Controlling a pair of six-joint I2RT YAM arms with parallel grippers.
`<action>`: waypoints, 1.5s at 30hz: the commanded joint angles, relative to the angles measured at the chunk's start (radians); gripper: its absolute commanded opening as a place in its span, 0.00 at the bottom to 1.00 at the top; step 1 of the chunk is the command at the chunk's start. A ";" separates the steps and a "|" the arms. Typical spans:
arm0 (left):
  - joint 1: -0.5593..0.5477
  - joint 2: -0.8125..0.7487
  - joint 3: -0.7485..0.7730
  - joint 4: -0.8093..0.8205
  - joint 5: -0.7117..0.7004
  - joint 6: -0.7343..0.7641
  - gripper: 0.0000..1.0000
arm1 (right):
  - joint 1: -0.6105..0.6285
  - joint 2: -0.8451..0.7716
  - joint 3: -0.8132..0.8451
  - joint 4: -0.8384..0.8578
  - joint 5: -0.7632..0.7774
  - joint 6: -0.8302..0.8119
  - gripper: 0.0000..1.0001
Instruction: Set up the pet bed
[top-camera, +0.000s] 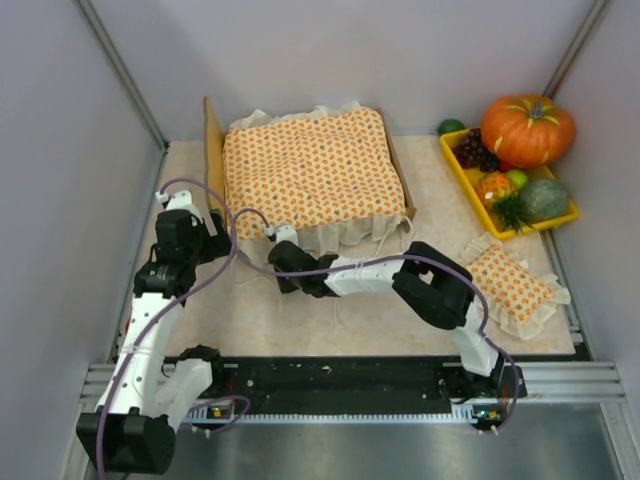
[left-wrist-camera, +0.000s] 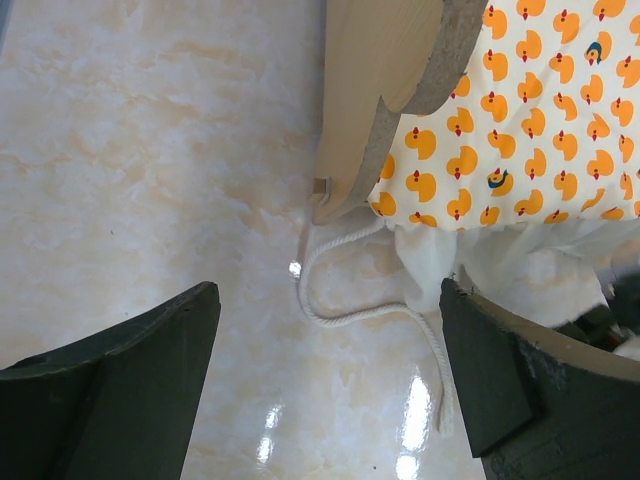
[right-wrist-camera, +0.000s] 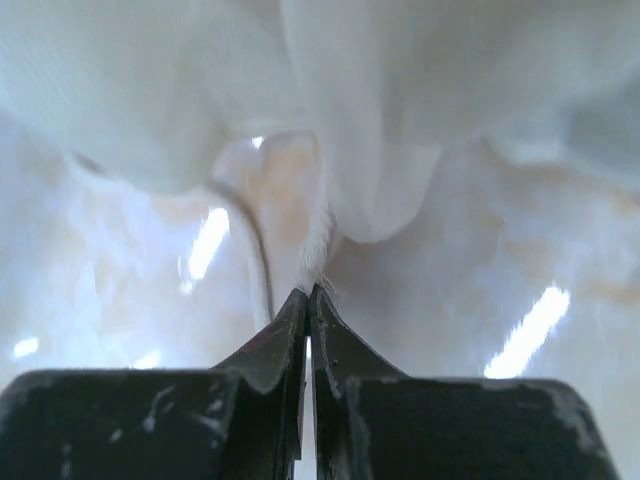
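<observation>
While the right gripper (right-wrist-camera: 308, 292) is clamped shut on what looks like the end of a thin white cord, pull low and slow so it doesn't slip out. Pet bed (top-camera: 213, 150) sits back-centre, bedspread (top-camera: 315, 170) over it. Left gripper (left-wrist-camera: 328, 290) hangs wide open by the headboard (left-wrist-camera: 370, 90) corner; could brace the frame.

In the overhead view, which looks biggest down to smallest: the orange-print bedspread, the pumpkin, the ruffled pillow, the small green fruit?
Largest: orange-print bedspread.
Next: ruffled pillow and pumpkin, about alike, so unranked.
Smallest: small green fruit.
</observation>
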 joint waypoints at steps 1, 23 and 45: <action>0.003 -0.012 -0.002 0.012 0.001 0.017 0.95 | 0.026 -0.148 -0.140 0.006 -0.122 -0.042 0.00; 0.003 -0.001 -0.033 0.011 0.079 -0.047 0.92 | 0.115 -0.378 -0.373 0.006 -0.428 -0.057 0.00; 0.005 -0.067 -0.067 -0.020 0.029 -0.188 0.91 | 0.104 -0.145 -0.064 0.026 -0.566 0.023 0.01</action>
